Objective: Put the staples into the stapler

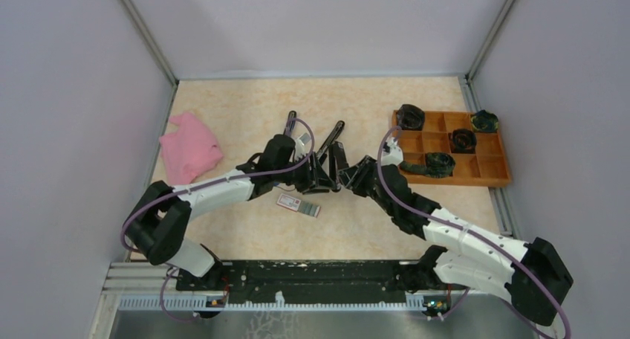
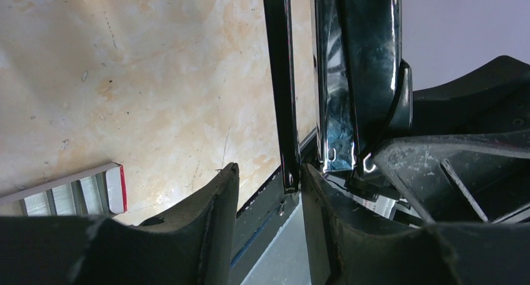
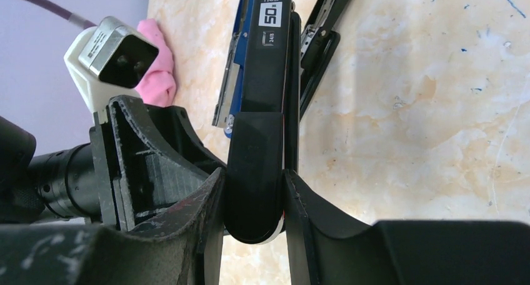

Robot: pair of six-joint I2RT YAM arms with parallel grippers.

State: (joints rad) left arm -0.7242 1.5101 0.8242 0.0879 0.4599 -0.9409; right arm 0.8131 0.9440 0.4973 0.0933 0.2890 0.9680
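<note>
The black stapler [image 1: 331,138] is held up fanned open above the table's middle, between both grippers. My right gripper [image 3: 255,191] is shut on the rounded rear end of the stapler's [image 3: 262,110] labelled black cover. My left gripper [image 2: 269,185] straddles a thin black bar of the stapler [image 2: 282,97]. That bar lies against the right finger [image 2: 325,204], with a gap to the left finger, so the jaws stand open. The staples [image 1: 299,204], a flat white box with red print, lie on the table just in front of the grippers. The staples [image 2: 75,194] also show grey strips at the lower left of the left wrist view.
A crumpled pink cloth [image 1: 190,147] lies at the left of the table. A wooden compartment tray [image 1: 492,168] holding several dark rolled items stands at the right. Grey walls close in the table on three sides.
</note>
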